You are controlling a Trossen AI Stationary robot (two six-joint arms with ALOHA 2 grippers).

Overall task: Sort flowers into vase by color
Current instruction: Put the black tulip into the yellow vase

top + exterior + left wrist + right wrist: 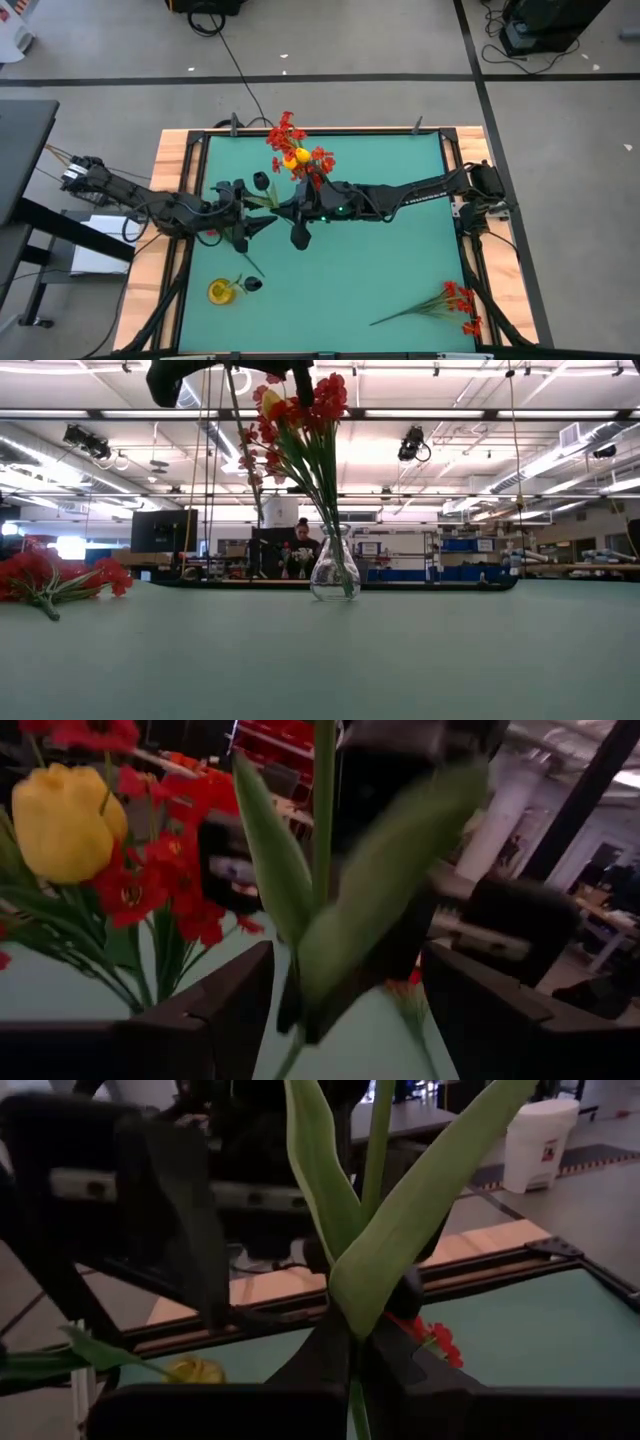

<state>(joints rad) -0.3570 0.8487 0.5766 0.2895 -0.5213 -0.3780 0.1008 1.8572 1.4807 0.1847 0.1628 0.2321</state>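
My right gripper [288, 208] [358, 1370] is shut on a green flower stem with long narrow leaves [400, 1210], high above the table. My left gripper [262, 204] [345, 1010] is open, one finger on either side of that stem [322, 810], touching nothing. A clear glass vase [335, 572] stands near the far edge and holds a bunch of red flowers [300, 150]. A yellow blossom [290, 157] [60, 820] shows among them; whether it belongs to the held stem I cannot tell. My right gripper pinches the stem [356, 1398] between its two fingers, just below where the leaves [345, 1270] fork out. The fingers come level from the table's right and lie across the stem. The flower is lifted clear, and its thin lower stem [250, 470] hangs slanting below the gripper.
A yellow vase with a dark flower [221, 290] in it stands on the green mat near the left near corner. A sprig of red flowers [450, 302] [55, 580] lies near the right near corner. Wooden rims [170, 200] frame the mat. A person [302, 545] sits far behind the table.
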